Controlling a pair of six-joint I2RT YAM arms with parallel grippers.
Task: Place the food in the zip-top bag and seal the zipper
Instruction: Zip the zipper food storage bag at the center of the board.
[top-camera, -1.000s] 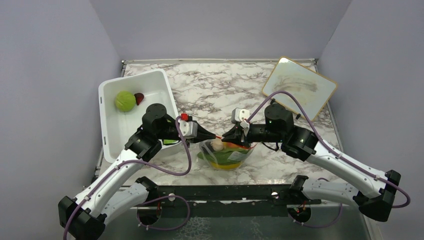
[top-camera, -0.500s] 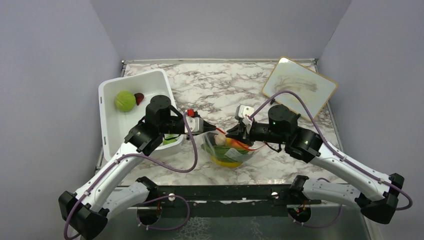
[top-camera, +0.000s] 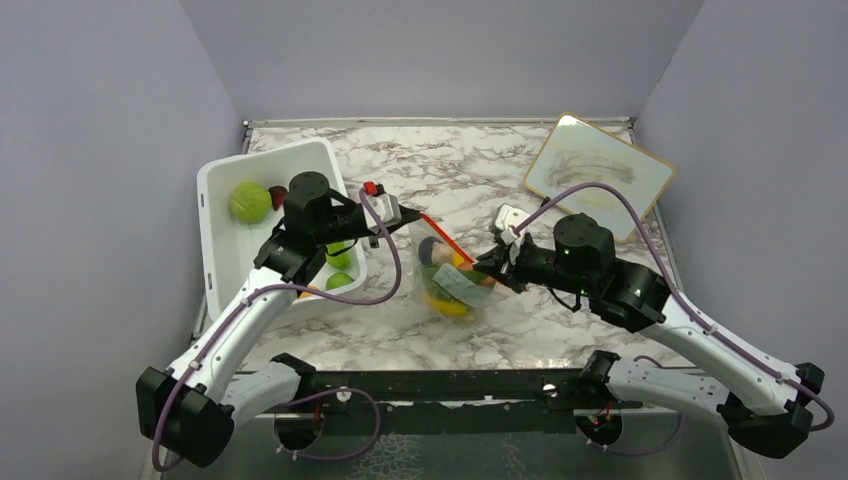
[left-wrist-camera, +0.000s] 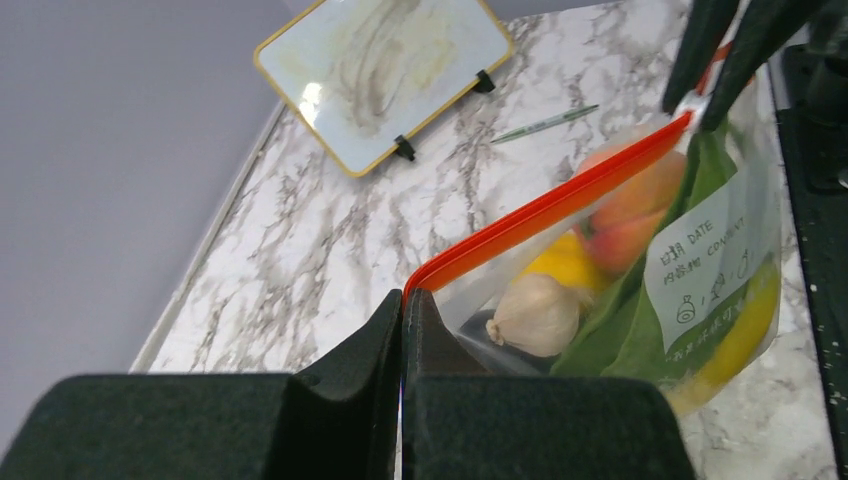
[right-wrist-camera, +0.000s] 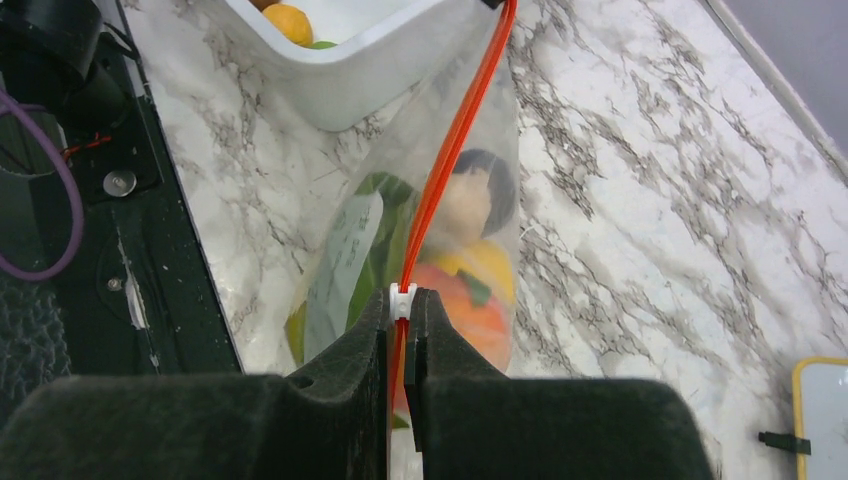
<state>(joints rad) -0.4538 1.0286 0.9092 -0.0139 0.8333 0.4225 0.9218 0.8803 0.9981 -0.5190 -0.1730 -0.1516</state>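
Note:
The zip-top bag hangs stretched between my two grippers over the marble table. Through the clear plastic I see food: a beige garlic, an orange fruit, a yellow piece and green leaves. The red-orange zipper runs taut and straight in a diagonal line. My left gripper is shut on the zipper's far-left end. My right gripper is shut on the small white slider at the zipper's near-right end. More food, a green ball and smaller green pieces, lies in the tub.
A white rectangular tub stands left of the bag, close behind my left arm. A yellow-framed whiteboard leans at the back right, with a pen lying in front of it. Grey walls close in the table on three sides.
Both grippers have drawn apart, the left going back and left, the right going right. The bag has swung from sagging open into a taut diagonal line with its mouth pulled flat.

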